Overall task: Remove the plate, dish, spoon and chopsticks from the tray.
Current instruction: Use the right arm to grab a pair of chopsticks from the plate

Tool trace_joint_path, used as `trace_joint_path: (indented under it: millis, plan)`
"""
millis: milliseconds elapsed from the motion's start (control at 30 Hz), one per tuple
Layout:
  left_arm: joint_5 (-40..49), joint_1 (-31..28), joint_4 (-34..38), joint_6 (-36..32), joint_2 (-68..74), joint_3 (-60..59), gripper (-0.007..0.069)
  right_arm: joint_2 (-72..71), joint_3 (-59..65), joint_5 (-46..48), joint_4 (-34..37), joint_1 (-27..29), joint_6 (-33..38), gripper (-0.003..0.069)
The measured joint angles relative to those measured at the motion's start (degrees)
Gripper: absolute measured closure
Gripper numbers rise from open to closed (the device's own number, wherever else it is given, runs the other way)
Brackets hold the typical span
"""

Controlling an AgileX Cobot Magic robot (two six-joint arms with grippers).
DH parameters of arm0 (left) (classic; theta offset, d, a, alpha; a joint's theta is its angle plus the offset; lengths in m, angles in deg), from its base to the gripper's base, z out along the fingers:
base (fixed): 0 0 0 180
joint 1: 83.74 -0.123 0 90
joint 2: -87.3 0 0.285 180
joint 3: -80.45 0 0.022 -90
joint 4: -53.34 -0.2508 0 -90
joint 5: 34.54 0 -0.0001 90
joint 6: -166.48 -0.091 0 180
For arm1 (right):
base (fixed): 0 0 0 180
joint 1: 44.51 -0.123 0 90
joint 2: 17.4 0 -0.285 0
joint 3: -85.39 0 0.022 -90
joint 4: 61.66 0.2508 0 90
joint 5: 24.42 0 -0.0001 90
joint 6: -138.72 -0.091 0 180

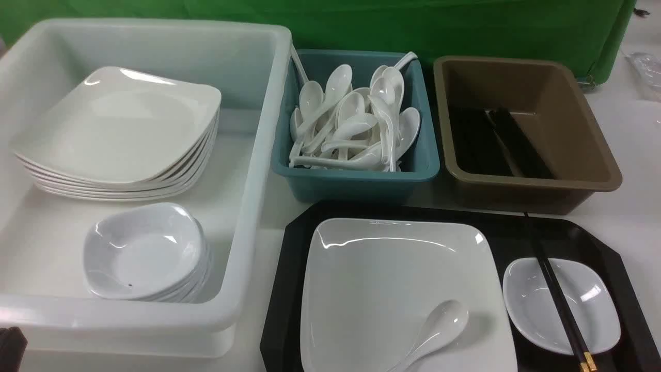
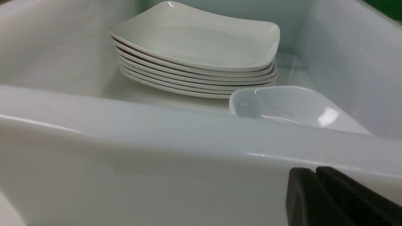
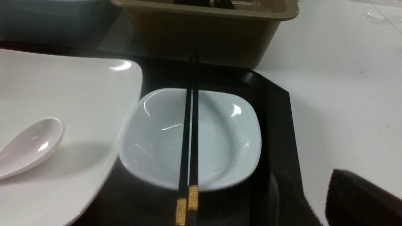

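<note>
The black tray [image 1: 289,268] lies at the front right. On it sits the large white plate [image 1: 382,279], with the white spoon [image 1: 439,325] lying in its near part, bowl up. The small white dish [image 1: 583,320] sits on the tray right of the plate, and the black chopsticks [image 1: 555,289] lie across it, gold caps towards me. The right wrist view shows the dish [image 3: 226,138], chopsticks [image 3: 190,135], plate [image 3: 62,88], spoon [image 3: 28,144] and tray [image 3: 276,125]. My right gripper [image 3: 337,174] is part open and empty beside the tray's right edge. My left gripper [image 2: 315,171] is shut and empty outside the white tub's near wall.
A white tub [image 1: 258,155] at the left holds a stack of plates [image 1: 124,129] and a stack of dishes [image 1: 144,253]. A teal bin [image 1: 356,181] behind the tray holds several spoons. A brown bin [image 1: 583,129] at the back right holds chopsticks. Green cloth hangs behind.
</note>
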Motion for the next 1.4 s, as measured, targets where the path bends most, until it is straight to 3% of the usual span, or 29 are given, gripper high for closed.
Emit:
trace_joint_path:
  millis: [767, 800, 1000, 1133, 1300, 1400]
  plan:
    - [-0.64, 0.00, 0.35, 0.06, 0.00, 0.00, 0.0608, 0.00, 0.00, 0.00, 0.00, 0.00, 0.00, 0.0417]
    - [-1.69, 0.00, 1.49, 0.45, 0.00, 0.00, 0.0608, 0.00, 0.00, 0.00, 0.00, 0.00, 0.00, 0.0417]
    - [-12.41, 0.00, 24.90, 5.75, 0.00, 0.00, 0.0608, 0.00, 0.00, 0.00, 0.00, 0.00, 0.00, 0.0417]
    - [-17.71, 0.00, 29.85, 6.21, 0.00, 0.00, 0.0608, 0.00, 0.00, 0.00, 0.00, 0.00, 0.00, 0.0417]
    - [-7.89, 0.88, 27.95, 3.99, 1.23, 5.49, 0.0608, 0.00, 0.00, 0.00, 0.00, 0.00, 0.00, 0.0417]
    - [1.95, 2.72, 26.07, -6.46, 8.75, 15.02, 0.0608, 0.00, 0.00, 0.00, 0.00, 0.00, 0.00, 0.0417]
